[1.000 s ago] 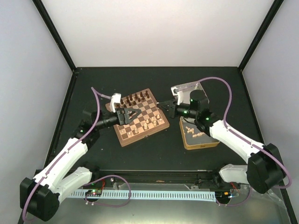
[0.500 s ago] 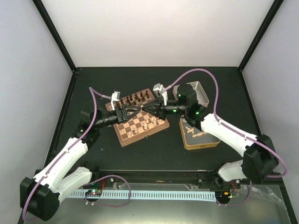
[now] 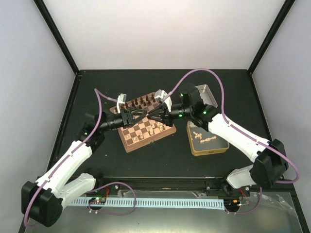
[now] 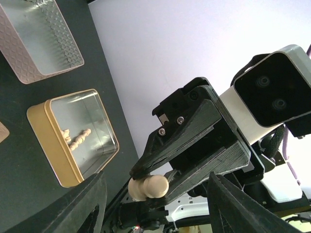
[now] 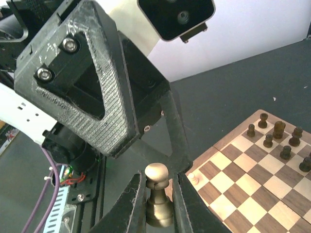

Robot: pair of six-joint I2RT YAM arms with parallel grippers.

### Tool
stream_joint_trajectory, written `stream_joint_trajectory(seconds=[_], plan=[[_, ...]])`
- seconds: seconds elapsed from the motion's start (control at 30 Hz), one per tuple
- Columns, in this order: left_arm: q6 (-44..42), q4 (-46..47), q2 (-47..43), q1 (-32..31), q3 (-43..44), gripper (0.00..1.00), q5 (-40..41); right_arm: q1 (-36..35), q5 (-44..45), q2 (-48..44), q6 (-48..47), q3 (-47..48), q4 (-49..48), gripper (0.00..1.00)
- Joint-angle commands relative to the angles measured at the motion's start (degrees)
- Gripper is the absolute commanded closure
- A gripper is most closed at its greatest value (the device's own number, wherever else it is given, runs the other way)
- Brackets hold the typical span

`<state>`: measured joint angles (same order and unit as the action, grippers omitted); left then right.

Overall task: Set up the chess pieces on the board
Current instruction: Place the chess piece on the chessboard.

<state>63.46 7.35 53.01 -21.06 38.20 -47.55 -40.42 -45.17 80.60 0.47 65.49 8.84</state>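
Chessboard (image 3: 138, 138) on the black desk (image 3: 160, 160) lies directly beneath both claws. The gold tin (image 3: 210, 151) sits behind the right claw (image 5: 158, 188), back along its arm, with several loose pale pieces (image 3: 201, 137) inside. A second ago the right claw was out by the tins, well apart from the left claw (image 3: 143, 114). It has since swung in over the board, and the two now meet tip to tip above the middle squares. The right claw is clamped on a pale pawn (image 4: 148, 187), gripped by its stem with the round head pointing at the left claw. The left claw's fingers stand wide apart on either side of it, and the pawn's head is already between them. This looks like a hand-over in progress, so the pawn has not yet reached its square. Dark pieces (image 3: 141, 102) line the row beyond the claws. A few pale pieces (image 3: 154, 129) stand just on their near side.
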Motion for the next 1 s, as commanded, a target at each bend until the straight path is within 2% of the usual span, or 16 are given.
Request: stream_joint_trajectory(seconds=[0.0, 0.2, 0.43, 0.7, 0.87, 0.97], plan=[[-0.1, 0.9, 0.6, 0.3, 2.5, 0.42, -1.7, -0.6, 0.7, 0.8, -5.5, 2.6, 6.1, 0.87], [1.0, 1.1, 2.3, 0.3, 2.7, 0.48, -3.8, -1.3, 1.8, 1.9, -7.4, 4.5, 8.1, 0.87], [0.8, -0.8, 3.7, 0.3, 3.2, 0.65, -5.5, -1.8, 3.4, 2.9, -8.4, 5.9, 9.4, 0.88], [-0.6, -3.8, 5.6, 0.3, 3.6, 0.76, -7.4, -2.9, 5.4, 4.5, -8.8, 7.8, 11.2, 0.86], [-1.1, -4.6, 6.7, 0.2, 3.7, 0.77, -8.0, -3.1, 5.6, 5.0, -9.4, 8.0, 12.0, 0.86], [-1.3, -4.9, 7.2, 0.2, 3.7, 0.73, -8.4, -3.3, 5.1, 4.9, -9.5, 8.0, 11.8, 0.86]])
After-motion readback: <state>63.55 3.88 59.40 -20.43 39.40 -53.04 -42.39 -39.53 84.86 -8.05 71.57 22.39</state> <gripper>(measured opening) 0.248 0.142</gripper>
